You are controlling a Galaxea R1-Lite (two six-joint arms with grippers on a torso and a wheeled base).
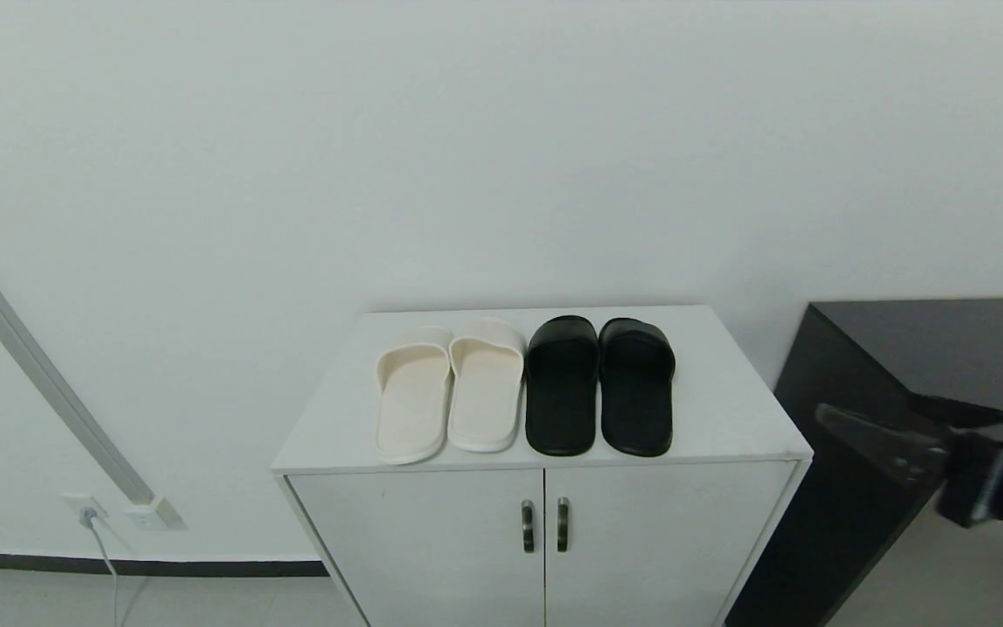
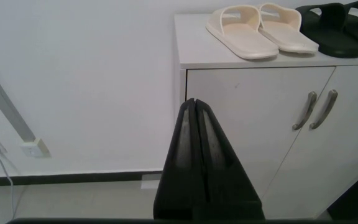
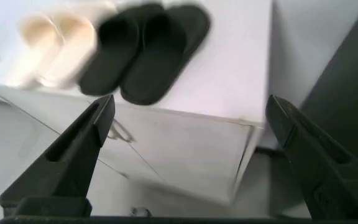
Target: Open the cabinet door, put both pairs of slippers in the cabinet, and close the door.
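Note:
A white cabinet (image 1: 728,409) stands against the wall with both doors shut, its two metal handles (image 1: 544,525) side by side at the middle. On its top lie a cream pair of slippers (image 1: 449,392) on the left and a black pair of slippers (image 1: 599,386) on the right, toes toward the wall. My right gripper (image 1: 828,418) hangs open to the right of the cabinet at about top height; its own view shows the right gripper (image 3: 190,102) with fingers wide apart before the black slippers (image 3: 143,53). My left gripper (image 2: 194,102) is shut and empty, at about top height and left of the cabinet (image 2: 241,99).
A black desk (image 1: 945,340) stands close to the cabinet's right side, just behind my right arm. On the wall at the left run a slanted grey conduit (image 1: 31,366) and a socket with a plugged cable (image 1: 84,512). Grey floor lies in front.

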